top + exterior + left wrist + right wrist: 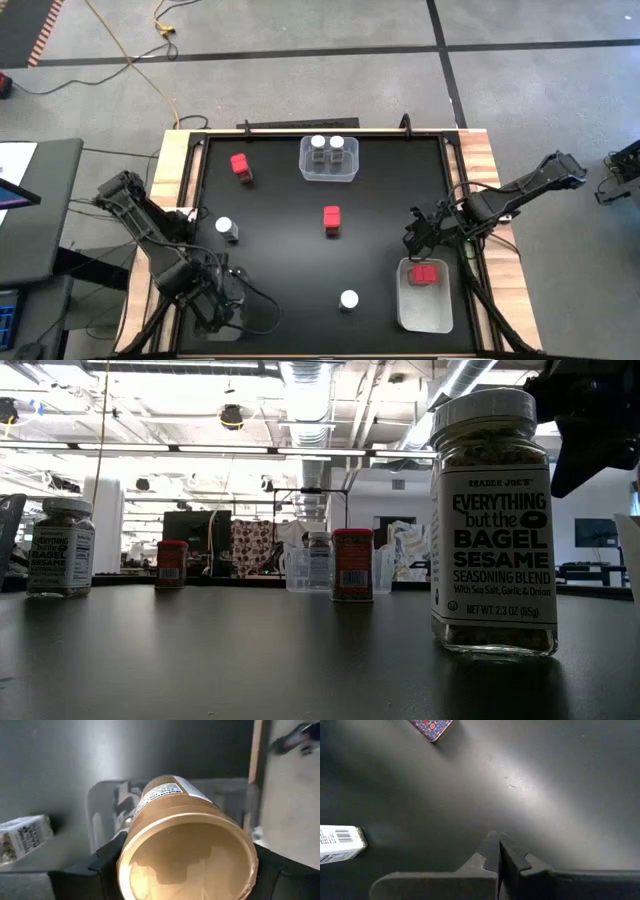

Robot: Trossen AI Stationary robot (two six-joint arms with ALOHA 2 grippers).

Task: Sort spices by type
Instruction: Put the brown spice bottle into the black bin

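Left wrist view shows our left pincer point(187, 870) clamped on a tan-lidded jar point(185, 845) above a clear bin point(107, 802), likely for dropping; our right pincer point(499, 851), together, waits over the table point(545, 795).

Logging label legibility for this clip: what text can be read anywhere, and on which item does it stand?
Near jar, low view: "TRADER JOE'S EVERYTHING but the BAGEL SESAME SEASONING BLEND With Sea Salt, Garlic & Onion NET WT. 2.3 OZ (65g)".
Far-left jar, low view: "BAGEL SESAME" legible; the rest too small.
Red boxes, bin jars: labels too small.
Tan-lidded jar in the left hand: print blurred.
White box, right wrist view: barcode only, unreadable.
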